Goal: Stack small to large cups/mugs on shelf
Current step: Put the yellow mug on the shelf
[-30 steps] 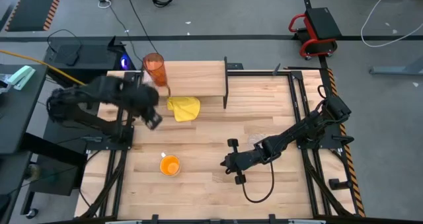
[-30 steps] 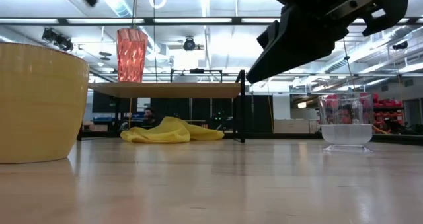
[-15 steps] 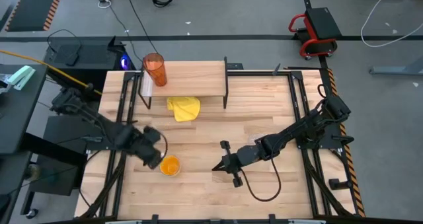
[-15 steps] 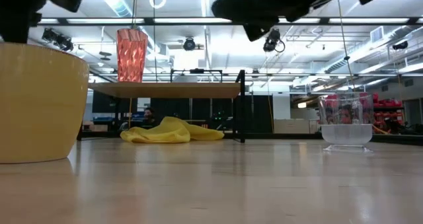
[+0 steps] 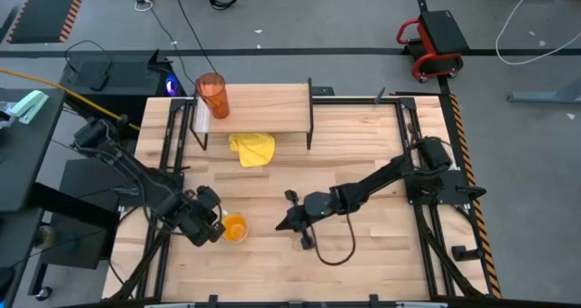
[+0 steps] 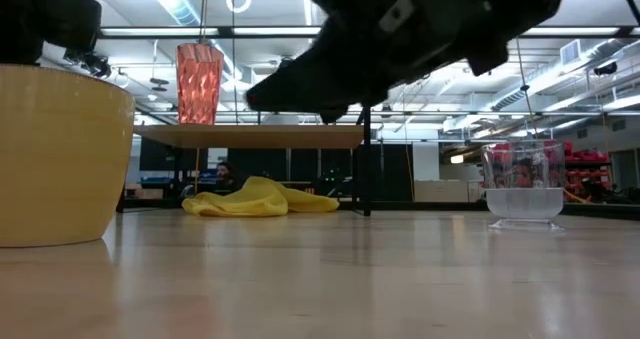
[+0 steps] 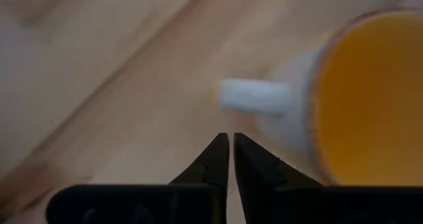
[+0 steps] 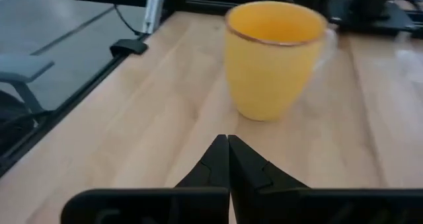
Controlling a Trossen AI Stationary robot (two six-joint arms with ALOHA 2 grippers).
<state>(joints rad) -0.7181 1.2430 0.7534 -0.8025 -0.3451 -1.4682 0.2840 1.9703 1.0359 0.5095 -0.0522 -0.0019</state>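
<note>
The glossy yellow mug with a white handle (image 5: 234, 228) stands near the slatted wooden table's (image 5: 363, 144) front left corner (no readable lettering), the left gripper (image 5: 211, 224) just beside its handle, fingers nearly together and holding nothing, the right gripper (image 5: 283, 224) near, pinched together, empty.

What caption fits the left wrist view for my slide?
Left claw, fingers nearly shut and empty, poised just short of the yellow mug's white handle on the wooden table.
</note>
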